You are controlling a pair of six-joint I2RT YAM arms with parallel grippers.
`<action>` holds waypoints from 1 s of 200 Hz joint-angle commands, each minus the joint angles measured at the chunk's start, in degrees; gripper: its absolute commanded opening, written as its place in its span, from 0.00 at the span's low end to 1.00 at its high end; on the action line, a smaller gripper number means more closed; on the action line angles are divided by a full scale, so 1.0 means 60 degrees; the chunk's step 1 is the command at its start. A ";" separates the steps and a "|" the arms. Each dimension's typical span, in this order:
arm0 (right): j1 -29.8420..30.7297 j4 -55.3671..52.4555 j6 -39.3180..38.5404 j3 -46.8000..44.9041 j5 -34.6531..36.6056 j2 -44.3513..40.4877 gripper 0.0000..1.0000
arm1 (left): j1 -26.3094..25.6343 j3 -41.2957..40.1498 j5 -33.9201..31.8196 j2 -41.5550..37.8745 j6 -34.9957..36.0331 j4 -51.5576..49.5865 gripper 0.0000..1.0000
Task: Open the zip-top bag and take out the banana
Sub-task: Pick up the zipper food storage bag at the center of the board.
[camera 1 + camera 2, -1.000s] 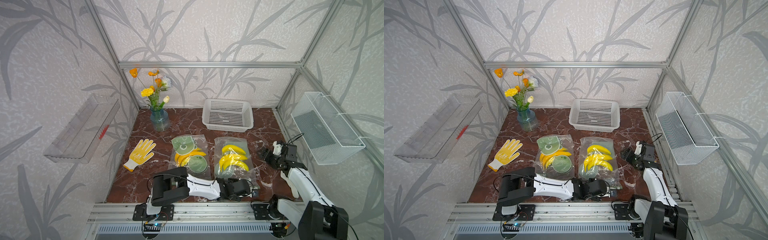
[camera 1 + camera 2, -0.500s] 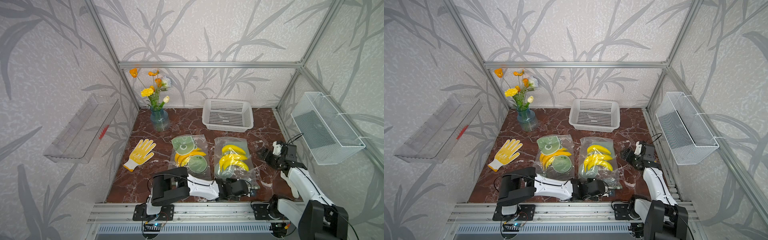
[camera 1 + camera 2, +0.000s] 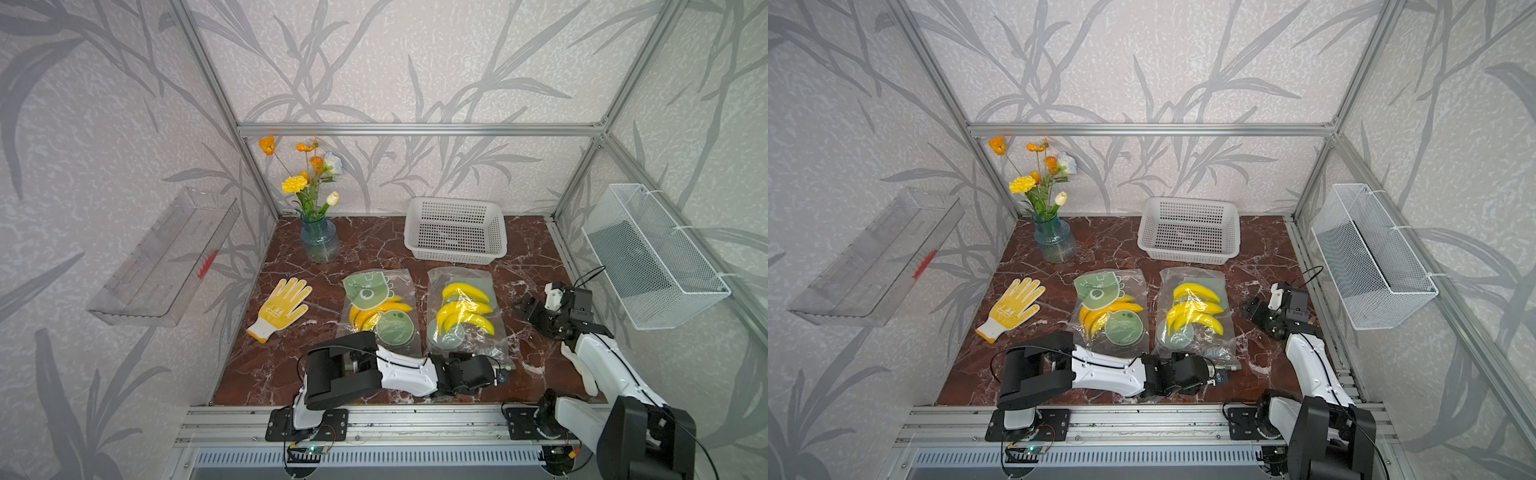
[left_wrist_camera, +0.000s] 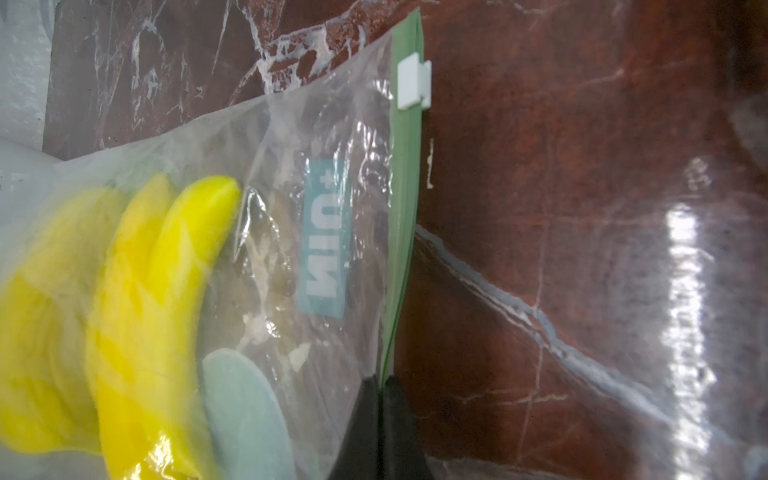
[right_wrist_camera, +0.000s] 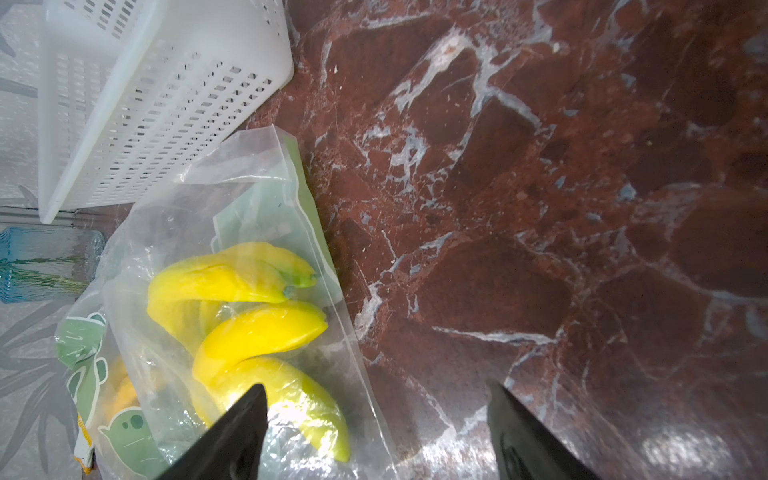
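Jaws on your left gripper pinch the green seal of the zip-top bag; your right gripper gapes wide beside it. Bananas lie inside, on the red marble tabletop, leaf-papered walls around.

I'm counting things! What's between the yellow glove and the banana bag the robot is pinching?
A second clear bag lies between the glove and the pinched bag; both top views show it.
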 commanded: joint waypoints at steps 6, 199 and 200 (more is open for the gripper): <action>-0.0020 0.0032 -0.0276 0.0094 -0.0282 0.0145 0.82 | 0.0217 0.0069 0.0265 -0.0454 -0.0394 -0.0027 0.00; -0.0020 0.4537 -0.2202 -0.1580 -0.3076 -0.2039 0.50 | 0.4111 0.0805 0.8422 -0.1568 -0.3236 -0.1064 0.00; -0.0019 0.4549 -0.2195 -0.1577 -0.3092 -0.2035 0.50 | 0.4131 0.0805 0.8473 -0.1562 -0.3255 -0.1050 0.00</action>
